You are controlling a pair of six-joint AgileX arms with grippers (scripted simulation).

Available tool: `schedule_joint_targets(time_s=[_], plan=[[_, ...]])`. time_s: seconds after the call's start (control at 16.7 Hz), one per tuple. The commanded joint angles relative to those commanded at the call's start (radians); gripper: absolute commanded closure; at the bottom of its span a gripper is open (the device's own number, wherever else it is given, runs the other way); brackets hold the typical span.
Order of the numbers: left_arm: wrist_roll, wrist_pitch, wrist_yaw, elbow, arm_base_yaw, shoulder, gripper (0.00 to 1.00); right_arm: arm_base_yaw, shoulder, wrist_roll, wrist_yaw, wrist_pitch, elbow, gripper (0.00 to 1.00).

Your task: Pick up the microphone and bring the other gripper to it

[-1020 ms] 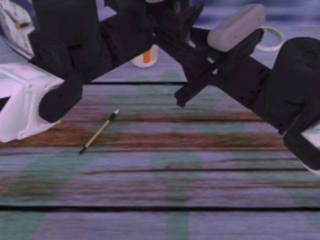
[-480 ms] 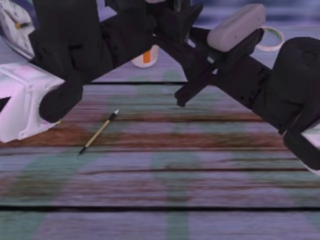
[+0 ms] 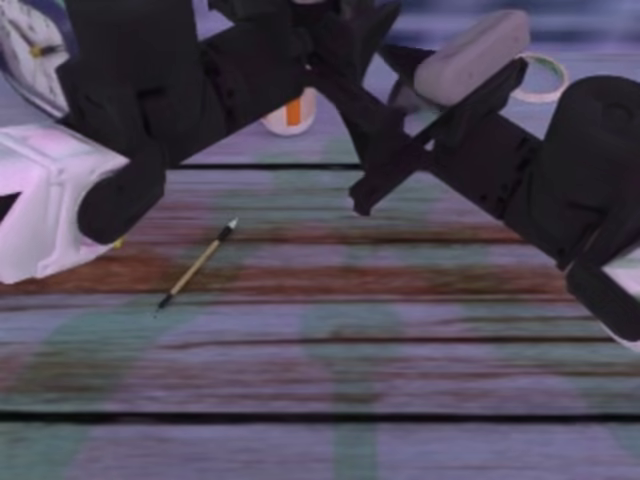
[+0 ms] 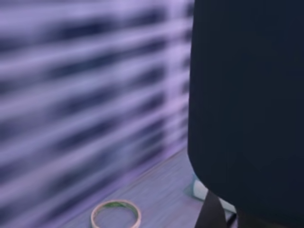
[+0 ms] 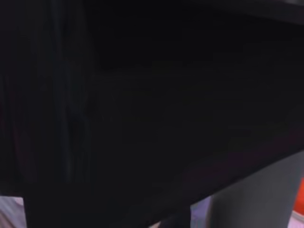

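Overhead, the left pincer (image 3: 322, 42) is being held above the far middle of the bench (image 3: 350, 380), at the end of the black left arm with its white wrist block (image 3: 40, 205). The right pincer (image 3: 378, 150) is being held just beside it, reaching in from the right and crossing the left arm's black parts. A grey rounded pad (image 3: 472, 55) is being carried on top of the right arm.

In the top view, the microphone is not being shown as a separate shape among these black parts. In the left wrist view, a large dark blue-black rounded body, taken as the microphone (image 4: 247, 109), is being shown close to the camera and well above the bench surface. Which pincer is touching it cannot be told. For either pincer, whether it is apart, together or clamped on something cannot be told. The right wrist view is dark.

A thin pencil-like stick (image 3: 195, 265) is lying diagonally on the bench, left of centre and apart from both arms. A white container with an orange band (image 3: 290, 112) is standing at the back, partly under the left arm. A tape ring (image 3: 545, 75) is lying flat at the far right. A clock face (image 3: 28, 45) is being partly shown at the far left corner.
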Motion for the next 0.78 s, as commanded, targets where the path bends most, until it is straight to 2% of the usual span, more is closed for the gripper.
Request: schedule_joint_targets(time_s=[0.6,0.78], plan=[[0.003,-0.002,-0.003,0.004,0.002,-0.005,1.00,-0.004,0.002,-0.002,0.001,-0.001,-0.008,0.00],[0.000,-0.006,0.035,-0.019,0.043,-0.029,1.00,-0.013,-0.069,-0.003,-0.012,-0.009,-0.074,0.00]])
